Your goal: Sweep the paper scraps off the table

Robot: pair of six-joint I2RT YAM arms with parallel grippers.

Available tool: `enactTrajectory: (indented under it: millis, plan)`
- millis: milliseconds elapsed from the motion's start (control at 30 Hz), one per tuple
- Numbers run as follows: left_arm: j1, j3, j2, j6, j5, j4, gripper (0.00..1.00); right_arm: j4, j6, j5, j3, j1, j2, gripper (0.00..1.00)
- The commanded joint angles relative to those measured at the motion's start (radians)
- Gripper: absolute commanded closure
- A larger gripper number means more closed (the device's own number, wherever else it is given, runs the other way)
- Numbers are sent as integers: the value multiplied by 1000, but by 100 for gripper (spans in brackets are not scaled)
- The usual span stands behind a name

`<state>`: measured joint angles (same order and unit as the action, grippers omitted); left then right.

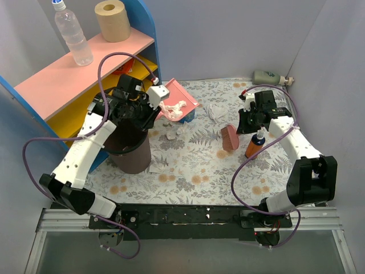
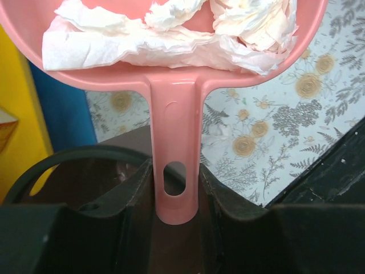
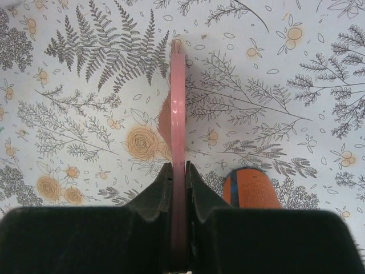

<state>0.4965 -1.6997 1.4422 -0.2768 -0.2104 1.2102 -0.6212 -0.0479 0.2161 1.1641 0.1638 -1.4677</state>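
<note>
Left gripper (image 2: 175, 191) is clamping the pink dustpan (image 2: 174, 108) handle, paper scraps (image 2: 165, 31) piled in it, near the brown bin (image 1: 130, 155). Right gripper (image 3: 178, 174) is pinching the pink brush (image 3: 178, 97) over the surface (image 3: 85, 91).

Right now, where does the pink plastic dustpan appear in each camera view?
Top external: pink plastic dustpan left of centre, toward the far edge.
Left wrist: across the top, its handle clamped in the left gripper.
Right wrist: not in it.
Shared landmark: the table with leaf-printed cloth, in all three.
</note>
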Motion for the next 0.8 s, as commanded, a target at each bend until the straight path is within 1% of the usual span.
enactTrajectory:
  millis: [0,167,367,600,633,767]
  plan:
    - [-59,-51,-87,1,58,32,100,-11,20,28,-6,0,-55,99]
    - [-139,-32,-137,21,117,41,100,-14,23,38,16,2,-100,99]
    - [-214,-15,-200,27,151,63,100,-18,31,55,35,2,-144,99]
    - [-262,23,-279,37,198,104,100,-11,39,65,31,5,-166,99]
    - [-263,29,-289,39,230,106,100,-9,40,66,29,3,-169,99]
    - [-271,52,-333,50,275,130,100,-6,40,68,23,11,-175,99]
